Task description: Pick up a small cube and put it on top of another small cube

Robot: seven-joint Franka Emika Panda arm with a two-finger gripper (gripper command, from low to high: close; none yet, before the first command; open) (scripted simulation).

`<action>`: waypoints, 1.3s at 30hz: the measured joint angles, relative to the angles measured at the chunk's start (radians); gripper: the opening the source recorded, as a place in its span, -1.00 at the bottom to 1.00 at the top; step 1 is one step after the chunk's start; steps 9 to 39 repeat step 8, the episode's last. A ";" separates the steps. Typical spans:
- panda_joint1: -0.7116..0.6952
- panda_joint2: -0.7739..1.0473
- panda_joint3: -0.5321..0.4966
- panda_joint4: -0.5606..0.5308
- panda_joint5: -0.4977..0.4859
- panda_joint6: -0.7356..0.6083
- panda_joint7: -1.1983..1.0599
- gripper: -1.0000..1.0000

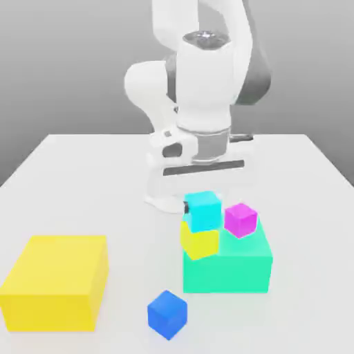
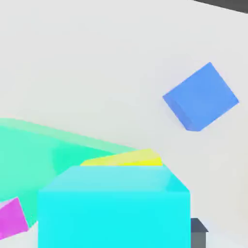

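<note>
Light cyan cube (image 1: 204, 210), rigid, light and smooth-faced, best gripped across two opposite flat sides, rests atop the small yellow cube (image 1: 200, 241) at the teal block's (image 1: 231, 269) left edge on the worktop (image 1: 83, 187); claw state: cannot tell.

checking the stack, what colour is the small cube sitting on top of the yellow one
Light cyan cube, resting on the small yellow cube; clearest in the exterior view.

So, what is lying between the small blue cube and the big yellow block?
Nothing: in the exterior view, bare white table separates the blue cube from the big yellow block.
</note>
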 joint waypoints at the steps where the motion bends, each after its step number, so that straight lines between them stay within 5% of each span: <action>1: 0.000 0.000 0.000 0.000 0.000 0.000 0.000 1.00; 8: -0.001 -0.097 -0.002 0.039 -0.003 -0.135 0.001 1.00; 39: -0.001 -0.097 -0.002 0.039 -0.003 -0.135 0.001 1.00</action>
